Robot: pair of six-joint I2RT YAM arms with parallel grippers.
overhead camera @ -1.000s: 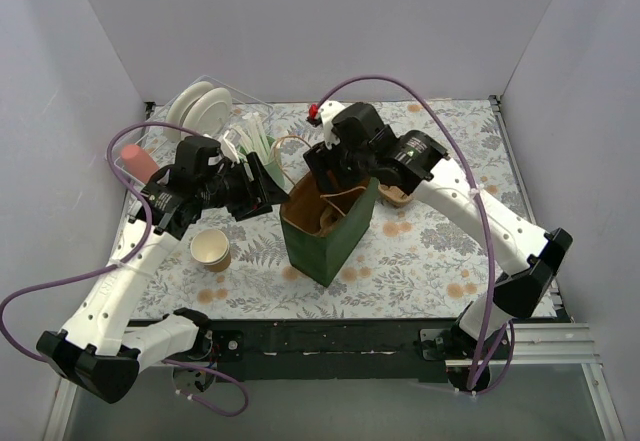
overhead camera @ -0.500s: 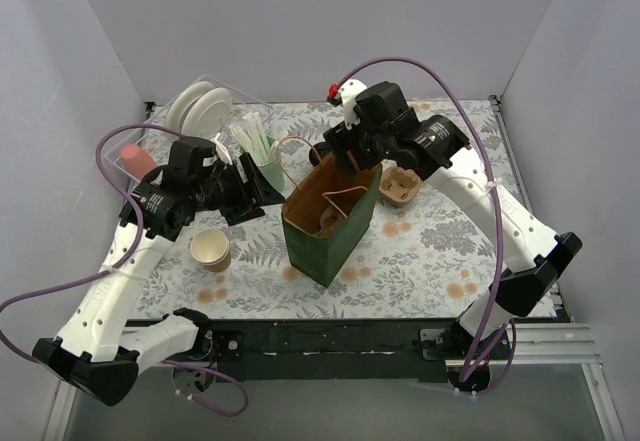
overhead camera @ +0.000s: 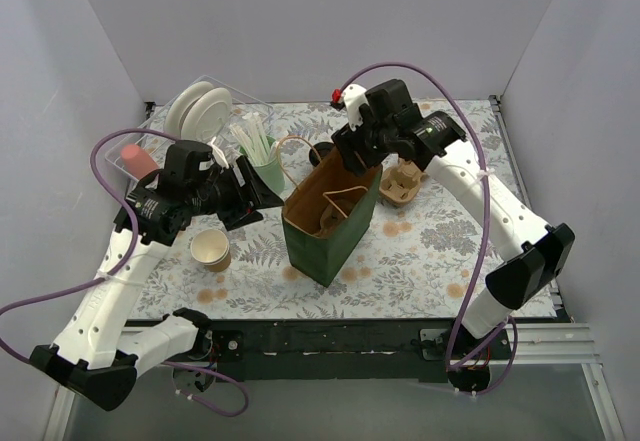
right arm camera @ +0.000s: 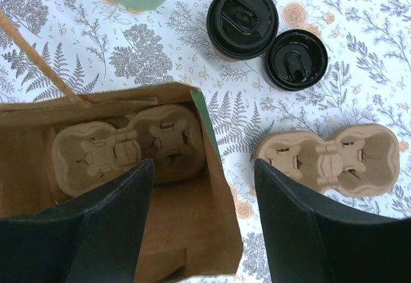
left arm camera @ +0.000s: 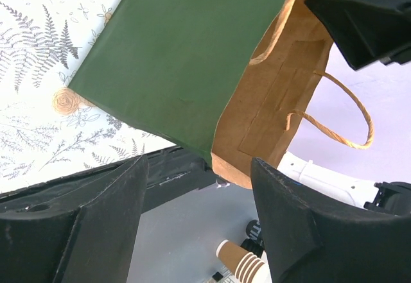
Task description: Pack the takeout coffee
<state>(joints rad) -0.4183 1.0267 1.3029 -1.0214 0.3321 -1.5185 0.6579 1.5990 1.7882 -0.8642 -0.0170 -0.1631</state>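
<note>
A kraft cup with a black lid stands beside a loose black lid behind the bag in the right wrist view: one takeout coffee (right arm camera: 242,21) and a lid (right arm camera: 296,59). In the top view only one black lid (overhead camera: 320,151) shows past the bag. The green paper bag (overhead camera: 325,231) stands open with a pulp cup carrier (right arm camera: 125,148) inside. My right gripper (right arm camera: 205,231) is open and empty above the bag's far right wall (overhead camera: 352,156). My left gripper (overhead camera: 265,193) is open and empty, left of the bag (left arm camera: 186,52).
A second pulp carrier (overhead camera: 400,183) lies right of the bag. A mint-green cup of straws (overhead camera: 262,161) stands behind my left gripper. An open lidless paper cup (overhead camera: 210,249) sits at the front left. A rack of white plates (overhead camera: 200,111) fills the back left corner.
The right gripper has moved back and to the right; the left one has barely moved. The bag stays standing with the carrier inside.
</note>
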